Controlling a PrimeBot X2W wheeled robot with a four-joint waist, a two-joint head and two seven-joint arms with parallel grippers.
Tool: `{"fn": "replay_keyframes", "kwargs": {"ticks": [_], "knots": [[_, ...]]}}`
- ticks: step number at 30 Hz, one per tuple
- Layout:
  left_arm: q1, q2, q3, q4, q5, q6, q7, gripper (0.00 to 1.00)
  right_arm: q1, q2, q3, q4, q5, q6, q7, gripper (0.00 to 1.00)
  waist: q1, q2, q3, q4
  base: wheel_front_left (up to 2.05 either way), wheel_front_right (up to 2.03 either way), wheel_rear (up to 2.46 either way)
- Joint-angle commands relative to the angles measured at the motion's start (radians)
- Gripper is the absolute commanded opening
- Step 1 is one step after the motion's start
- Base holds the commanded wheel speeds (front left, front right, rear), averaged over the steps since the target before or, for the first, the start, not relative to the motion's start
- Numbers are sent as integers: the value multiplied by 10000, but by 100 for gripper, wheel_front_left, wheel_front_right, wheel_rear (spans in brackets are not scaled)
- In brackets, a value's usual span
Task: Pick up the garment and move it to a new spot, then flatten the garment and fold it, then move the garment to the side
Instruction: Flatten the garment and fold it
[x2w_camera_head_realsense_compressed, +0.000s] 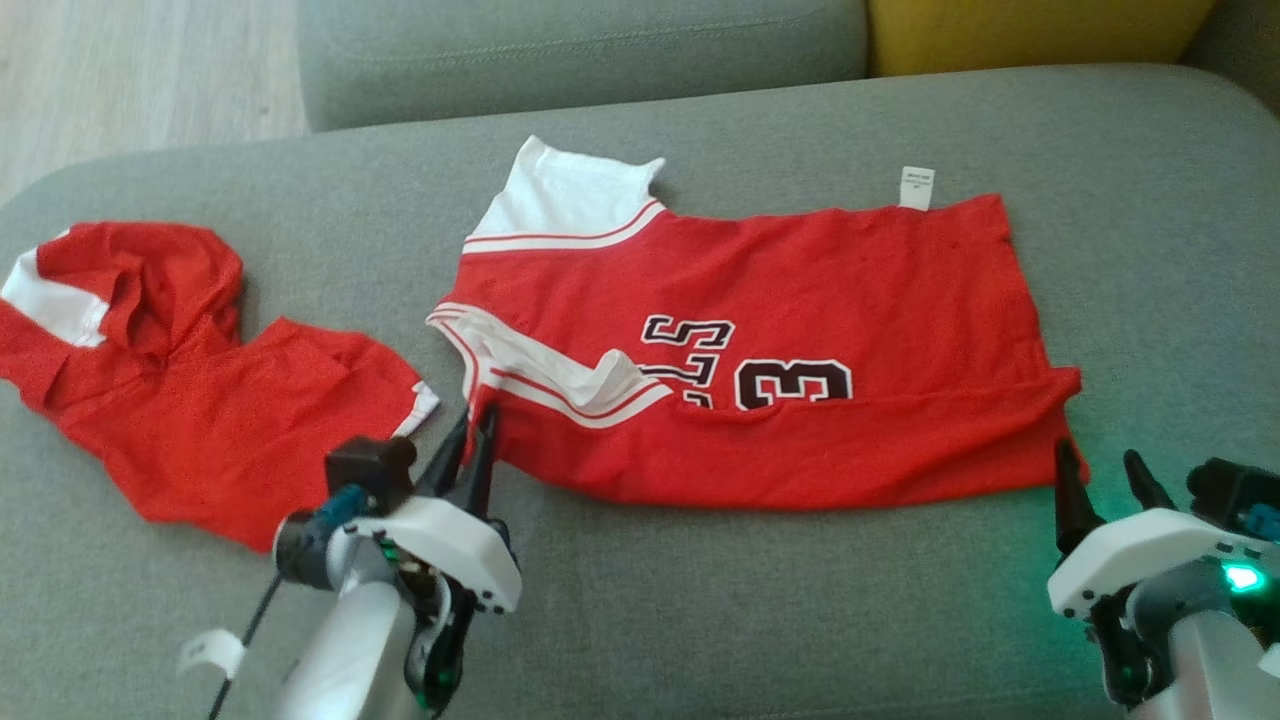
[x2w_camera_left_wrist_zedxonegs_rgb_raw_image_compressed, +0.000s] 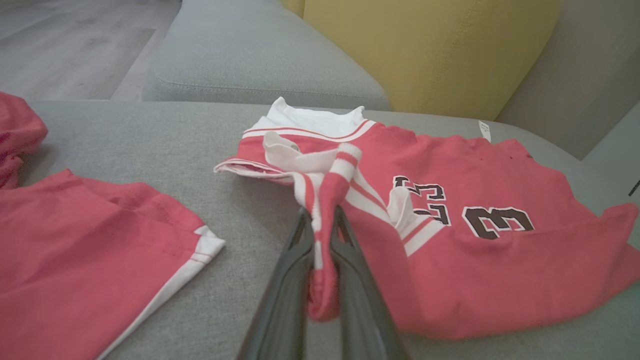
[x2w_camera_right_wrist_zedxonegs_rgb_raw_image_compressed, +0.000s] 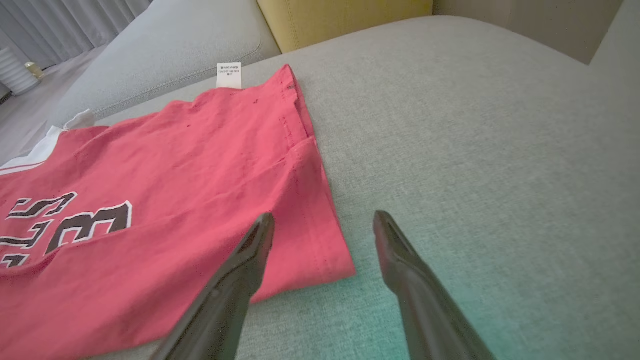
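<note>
The garment (x2w_camera_head_realsense_compressed: 800, 300) is a red jersey with white trim and black numbers, spread across the grey couch seat (x2w_camera_head_realsense_compressed: 700, 620). My left gripper (x2w_camera_head_realsense_compressed: 478, 425) is shut on the garment's near-left edge; in the left wrist view the red and white trimmed fabric (x2w_camera_left_wrist_zedxonegs_rgb_raw_image_compressed: 325, 200) is bunched between the fingers (x2w_camera_left_wrist_zedxonegs_rgb_raw_image_compressed: 287, 280) and lifted slightly. My right gripper (x2w_camera_head_realsense_compressed: 1100, 470) stands open at the garment's near-right corner (x2w_camera_right_wrist_zedxonegs_rgb_raw_image_compressed: 330, 260). Its left finger (x2w_camera_right_wrist_zedxonegs_rgb_raw_image_compressed: 240, 275) is over the hem and its right finger (x2w_camera_right_wrist_zedxonegs_rgb_raw_image_compressed: 410, 270) is over bare couch. The corner is between them.
A second red garment (x2w_camera_head_realsense_compressed: 200, 400) with white trim lies crumpled on the seat's left side, close to my left arm. A grey back cushion (x2w_camera_head_realsense_compressed: 580, 50) and a yellow cushion (x2w_camera_head_realsense_compressed: 1030, 30) stand behind. Wood floor (x2w_camera_head_realsense_compressed: 130, 70) shows at far left.
</note>
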Motion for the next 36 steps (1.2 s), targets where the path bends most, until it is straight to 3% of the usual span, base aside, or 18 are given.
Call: {"fn": "replay_keyframes", "kwargs": {"ticks": [1, 14, 15, 16, 27, 36], "knots": [[-133, 88, 207, -386, 74, -2, -133, 0, -476, -12, 149, -181, -70, -9, 30, 100, 0, 0, 82, 69, 0, 0, 0], [-146, 84, 32, -1108, 178, 38, -134, 0, -1745, 181, -214, 1645, -80, -9, 257, 100, 0, 0, 767, 318, 0, 0, 0], [-154, 84, 38, -1124, 178, 49, -135, 0, -1811, 190, -169, 1738, 62, -9, 340, 55, 0, 0, 795, 325, 0, 0, 0], [-162, 83, 42, -1138, 179, 58, -135, 0, -1868, 196, -117, 1805, 206, -9, 403, 0, 0, 0, 820, 331, 0, 0, 0], [0, 155, -4, -880, 196, 137, -135, 0, -1542, -478, 315, 1732, 530, -9, 192, 0, 0, 0, 469, 183, 0, 0, 0], [563, 324, -76, -626, 107, 264, 122, 0, -776, -1020, 356, 1036, 785, -9, 1022, 0, 0, 0, -143, -34, 0, 0, 0]]}}
